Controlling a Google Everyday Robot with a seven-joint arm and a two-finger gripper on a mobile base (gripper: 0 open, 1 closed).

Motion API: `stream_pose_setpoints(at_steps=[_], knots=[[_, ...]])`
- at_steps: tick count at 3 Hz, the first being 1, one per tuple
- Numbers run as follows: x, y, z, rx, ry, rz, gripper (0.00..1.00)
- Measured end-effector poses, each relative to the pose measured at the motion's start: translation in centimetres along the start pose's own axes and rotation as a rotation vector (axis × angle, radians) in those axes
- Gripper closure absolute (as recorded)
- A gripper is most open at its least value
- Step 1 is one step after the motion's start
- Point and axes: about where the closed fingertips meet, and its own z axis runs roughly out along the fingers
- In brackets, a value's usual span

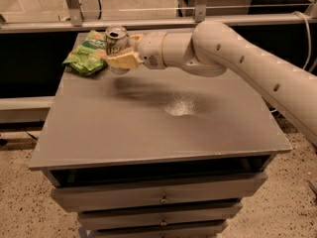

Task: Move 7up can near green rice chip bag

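1. The grey table (pixel 163 133) with drawers (pixel 158 197) below carries the whole scene; its far left corner is where the work is.
2. The pale arm (pixel 237 53) reaches in from the right, across the back of the table.
3. The chip bag (pixel 85 54) lies crumpled on that far left corner.
4. The gripper (pixel 120 53) sits just beside the bag's right edge, fingers closed around the can.
5. The can (pixel 116 33) stands upright in that grip, right next to the bag. Its base is still clear of the table.
6. Step in hand, as I judge it: the carry is about finished, and placing comes next. That calls for lowering straight down, then opening the fingers and backing off without nudging the bag.
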Motion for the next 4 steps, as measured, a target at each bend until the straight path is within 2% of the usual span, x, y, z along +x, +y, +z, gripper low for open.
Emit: stream_pose_setpoints(at_steps=[1, 2, 4], knots=[[1.3, -2.1, 3.5, 0.012, 0.016, 0.031, 0.82], [2.5, -3.4, 4.9, 0.031, 0.03, 0.049, 0.6], [3.4, -4.4, 6.6, 0.039, 0.031, 0.061, 0.14]])
